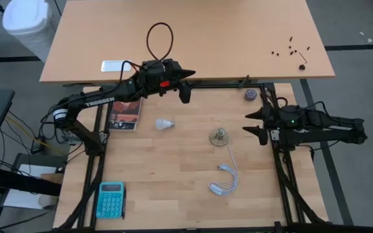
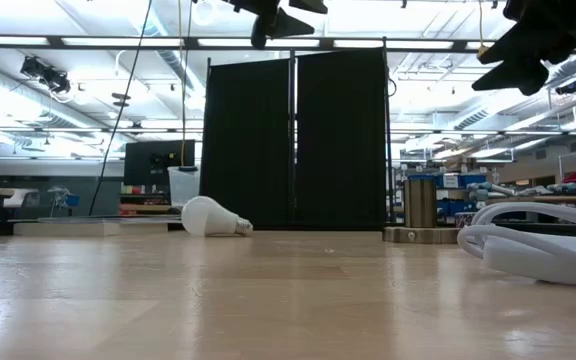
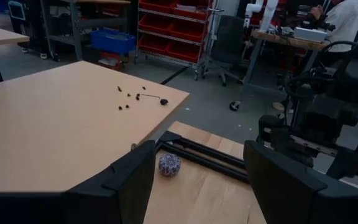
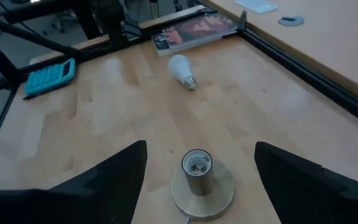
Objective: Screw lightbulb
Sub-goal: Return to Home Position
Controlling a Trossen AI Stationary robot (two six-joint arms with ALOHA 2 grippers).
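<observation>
The white lightbulb point(image 1: 164, 123) lies on its side on the wooden table, left of centre, its screw base pointing toward the table's right edge; it also shows in the low view point(image 2: 211, 217) and the right wrist view point(image 4: 181, 67). The round socket point(image 1: 219, 136) stands upright on its disc base near the centre point(image 4: 197, 174), with a white cable point(image 1: 225, 178) running toward the near edge. My left gripper point(image 1: 188, 85) is open and empty, high at the far edge. My right gripper point(image 1: 259, 123) is open and empty, right of the socket, pointing at it.
A book point(image 1: 125, 114) lies at the far left, a teal calculator point(image 1: 111, 199) at the near left, a small patterned ball point(image 1: 250, 95) at the far right. A second tabletop point(image 1: 186, 39) stands beyond the black frame. A person sits in the room beyond point(image 3: 344, 18).
</observation>
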